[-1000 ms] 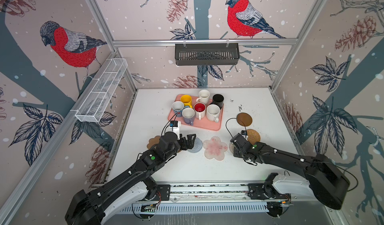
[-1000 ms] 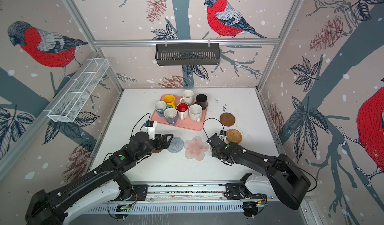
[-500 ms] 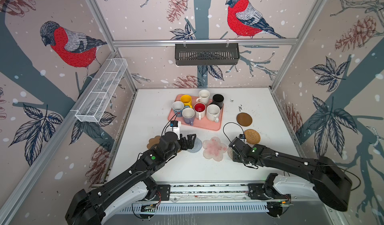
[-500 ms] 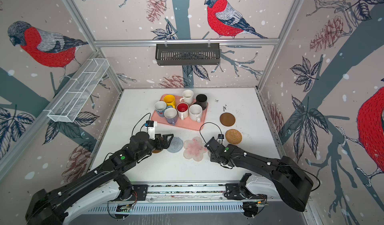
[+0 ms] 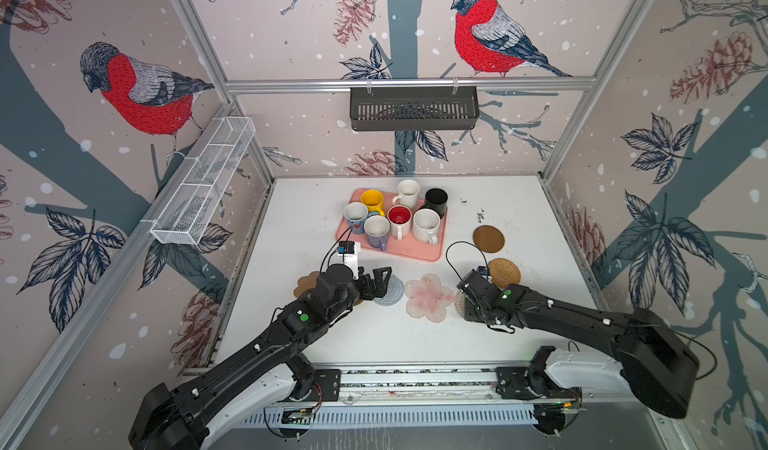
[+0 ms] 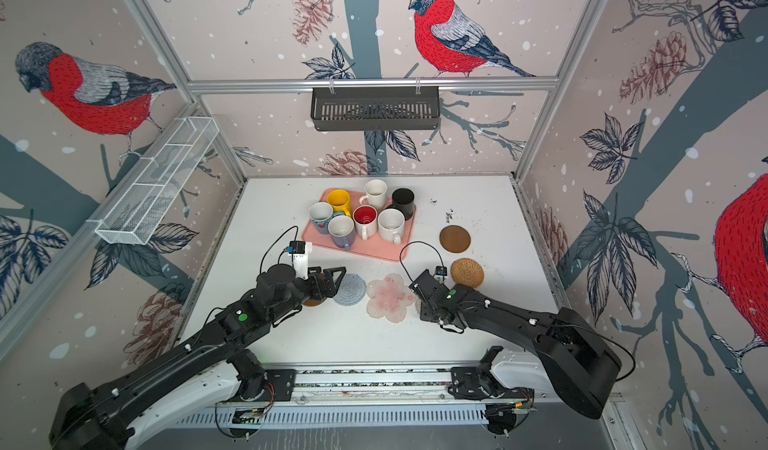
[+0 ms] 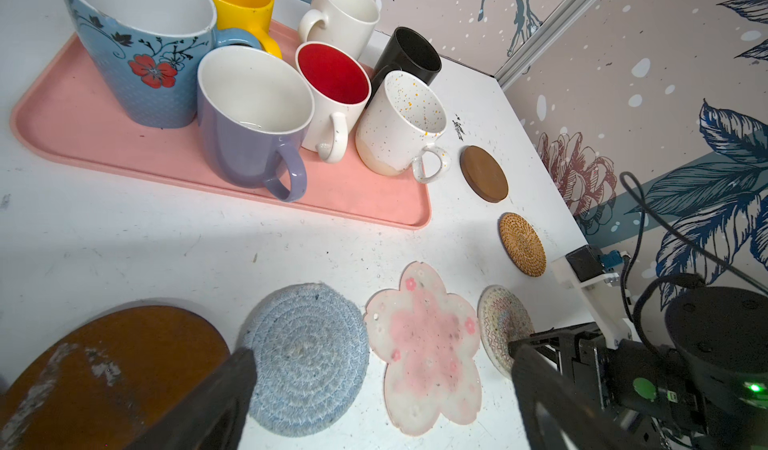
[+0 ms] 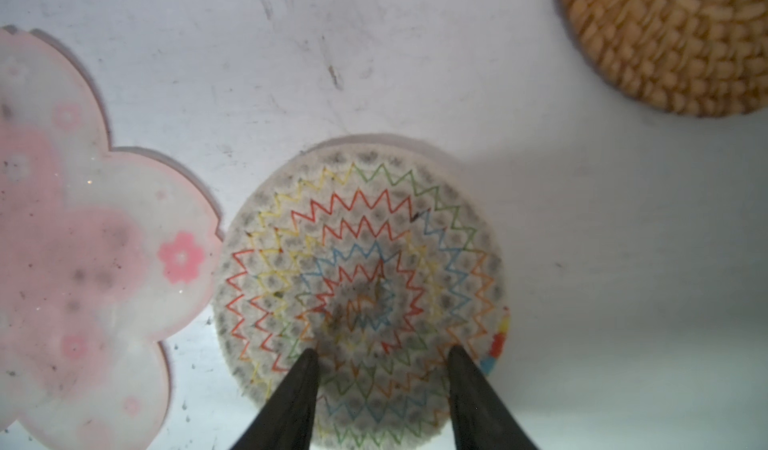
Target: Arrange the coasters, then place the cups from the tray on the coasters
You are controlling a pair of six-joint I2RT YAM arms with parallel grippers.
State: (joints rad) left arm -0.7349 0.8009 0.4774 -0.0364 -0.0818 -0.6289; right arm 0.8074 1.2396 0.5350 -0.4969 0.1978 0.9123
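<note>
Cream rope coaster (image 8: pixel 361 261) flat on table (image 5: pixel 374 344), just beside flower coaster (image 8: pixel 83 261), near rattan coaster (image 8: pixel 665 40). Right gripper (image 8: pixel 383 352) half-spread, tips over it, gripping nothing. Left gripper (image 7: pixel 382 352) wide apart, empty, above grey-blue coaster (image 7: pixel 307 356). Cups (image 5: pixel 399 215) on tray (image 5: pixel 415 251).

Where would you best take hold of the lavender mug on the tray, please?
The lavender mug is probably best taken by its handle, coming from the tray's near edge. It stands upright at the front of the cluster with the handle pointing out over bare tray, while the floral mug and red-lined mug crowd its sides.
</note>
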